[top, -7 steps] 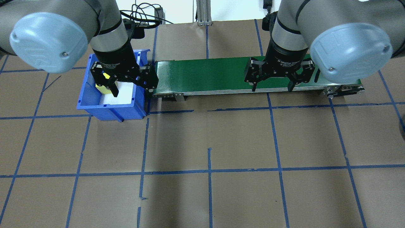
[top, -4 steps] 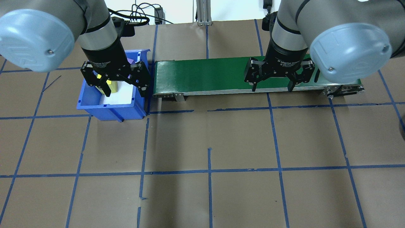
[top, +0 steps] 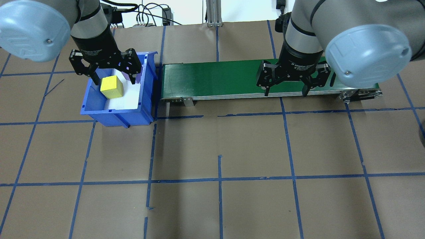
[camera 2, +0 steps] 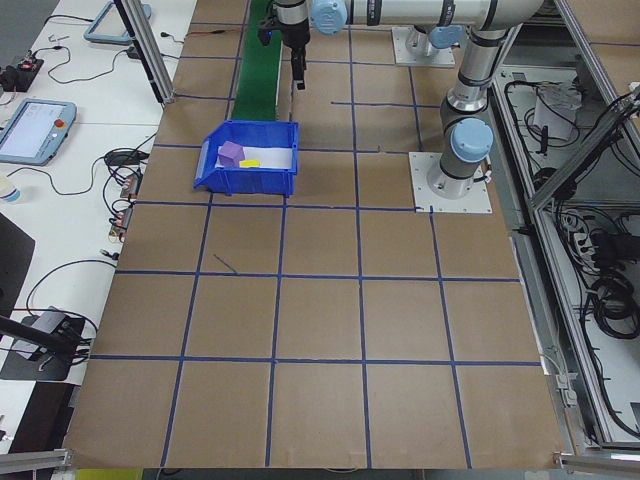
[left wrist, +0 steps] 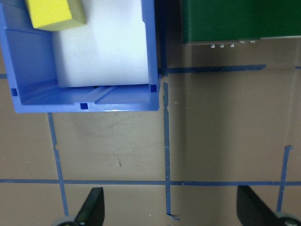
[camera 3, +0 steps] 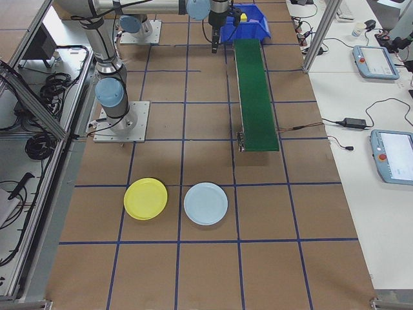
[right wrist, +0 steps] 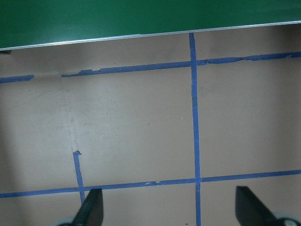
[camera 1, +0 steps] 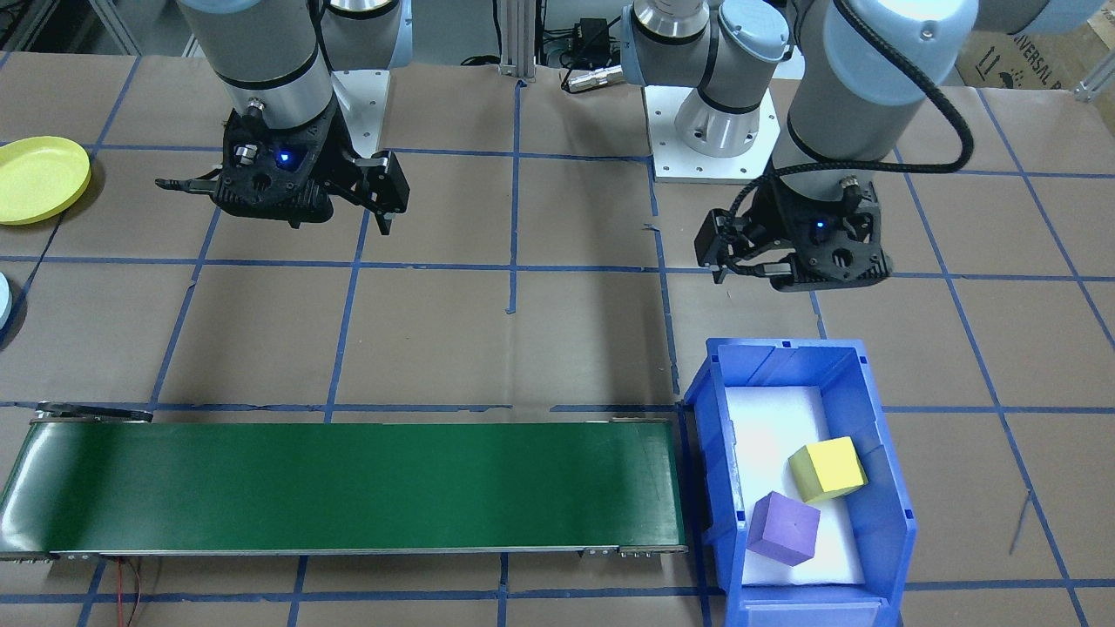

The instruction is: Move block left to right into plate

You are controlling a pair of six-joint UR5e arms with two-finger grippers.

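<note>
A yellow cube [top: 112,87] and a purple cube [camera 1: 784,529] lie on white foam in a blue bin [top: 116,114] at the conveyor's left end. My left gripper [top: 114,80] hangs open, raised over the table short of the bin and holding nothing. In its wrist view the yellow cube [left wrist: 54,14] sits at the top left, far from the fingertips [left wrist: 91,209]. My right gripper [top: 285,93] is open and empty over the bare table in front of the belt. The yellow plate [camera 3: 145,198] lies on the table far to my right, also seen as the yellow plate [camera 1: 39,178].
A long green conveyor belt [top: 215,78] runs from the bin toward the right. A light blue plate [camera 3: 206,203] lies beside the yellow one. Brown paper with a blue tape grid covers the table [top: 219,149]. Cables lie at the far edge.
My left gripper, still open, has moved left and toward the yellow cube, which now shows fully. The right arm has not moved.
</note>
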